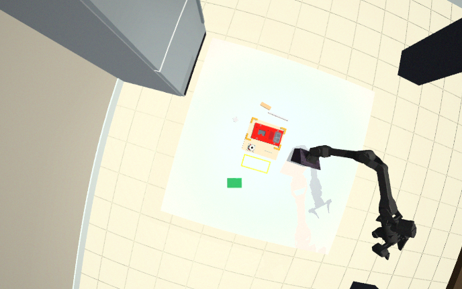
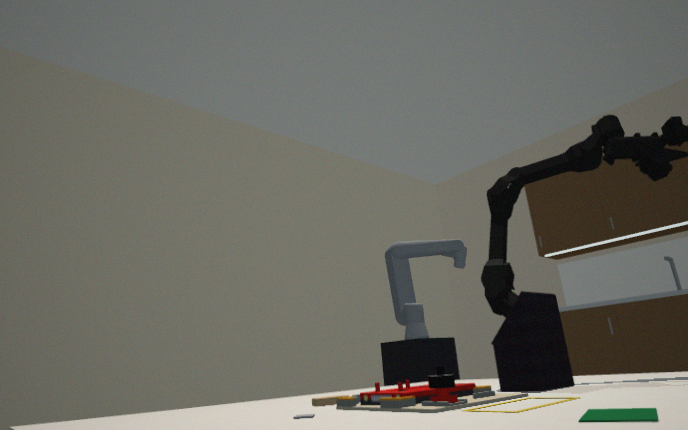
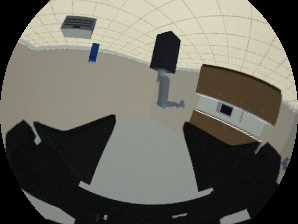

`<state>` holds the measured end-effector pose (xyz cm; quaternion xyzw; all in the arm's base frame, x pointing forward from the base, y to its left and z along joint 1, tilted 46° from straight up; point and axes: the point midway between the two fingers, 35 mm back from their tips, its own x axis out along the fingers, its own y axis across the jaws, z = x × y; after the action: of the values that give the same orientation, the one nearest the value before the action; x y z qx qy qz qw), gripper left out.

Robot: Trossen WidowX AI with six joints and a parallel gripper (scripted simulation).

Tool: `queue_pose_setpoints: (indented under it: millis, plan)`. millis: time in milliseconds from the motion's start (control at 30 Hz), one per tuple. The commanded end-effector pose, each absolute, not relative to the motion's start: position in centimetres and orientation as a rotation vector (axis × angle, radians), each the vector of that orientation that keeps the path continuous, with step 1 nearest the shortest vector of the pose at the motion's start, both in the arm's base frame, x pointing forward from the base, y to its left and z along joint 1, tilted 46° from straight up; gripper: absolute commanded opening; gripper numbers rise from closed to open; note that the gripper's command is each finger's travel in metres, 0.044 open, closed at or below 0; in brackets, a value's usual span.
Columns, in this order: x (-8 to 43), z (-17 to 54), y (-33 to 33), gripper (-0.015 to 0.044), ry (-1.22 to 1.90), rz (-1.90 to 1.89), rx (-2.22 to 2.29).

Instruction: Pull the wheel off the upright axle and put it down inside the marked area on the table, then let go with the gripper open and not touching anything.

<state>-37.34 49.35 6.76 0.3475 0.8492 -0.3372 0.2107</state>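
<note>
white table (image 1: pixel 207 107) on cream tiled floor (image 1: pixel 135 233), wheel (image 1: pixel 251 147) seemingly on its axle, fingers (image 2: pixel 683 144) wide, holding nothing.

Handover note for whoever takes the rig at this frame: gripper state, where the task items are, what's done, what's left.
Gripper: open, empty, raised high above the table, far from the work.
Wheel: on its upright axle at one end of the red fixture board; in the top view it shows at the board's corner nearest the yellow outline.
Marked area: yellow outline right beside the board, nothing in it.
Done: nothing yet.
Left: descend, grasp the wheel, lift it off, set it inside the outline, release and back clear.
</note>
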Motion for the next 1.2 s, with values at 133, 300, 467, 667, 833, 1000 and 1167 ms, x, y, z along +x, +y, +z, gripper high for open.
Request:
queue_pose_setpoints:
  millis: [133,300,467,667,833,1000,1167]
  plan:
    - [-33.0,5.7,51.5,0.03,2.236,-1.138,1.14]
    - [-26.5,4.2,53.8,0.03,2.03,-1.412,1.388]
    - [-22.2,2.9,54.7,0.03,1.875,-1.582,1.546]
    - [-14.3,1.1,55.6,0.03,1.555,-1.856,1.837]
    - [-7.4,-0.3,55.5,0.03,1.225,-2.064,2.089]
    - [-0.5,-1.4,54.4,0.03,0.851,-2.236,2.331]
    - [6.3,-2.2,52.3,0.03,0.429,-2.368,2.561]
